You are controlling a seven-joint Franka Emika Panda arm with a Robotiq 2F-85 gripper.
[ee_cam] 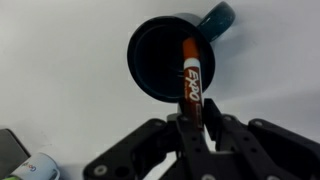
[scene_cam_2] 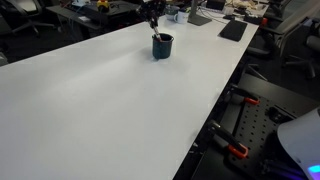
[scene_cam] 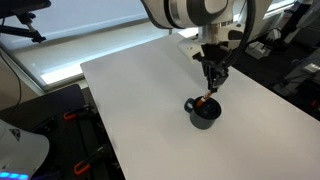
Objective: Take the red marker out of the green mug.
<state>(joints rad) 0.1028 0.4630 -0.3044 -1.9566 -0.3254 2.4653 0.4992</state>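
Observation:
The green mug (scene_cam: pixel 204 112) stands on the white table, also seen in an exterior view (scene_cam_2: pixel 162 46) and from above in the wrist view (ee_cam: pixel 172 56), handle at the upper right. The red marker (ee_cam: pixel 190 82) is an Expo pen. Its far end reaches into the mug's dark opening. My gripper (ee_cam: pixel 191 122) is shut on the marker's near end, right above the mug (scene_cam: pixel 211 86). In an exterior view the marker (scene_cam: pixel 203 101) shows as a small red bit at the mug's rim. Its tip is still inside the mug.
The white table (scene_cam: pixel 150 100) spreads wide around the mug. Its edges drop to black frames with red clamps (scene_cam_2: pixel 235 152). Desks with clutter stand beyond the far edge (scene_cam_2: pixel 200 15). A small object shows at the wrist view's lower left corner (ee_cam: pixel 25 165).

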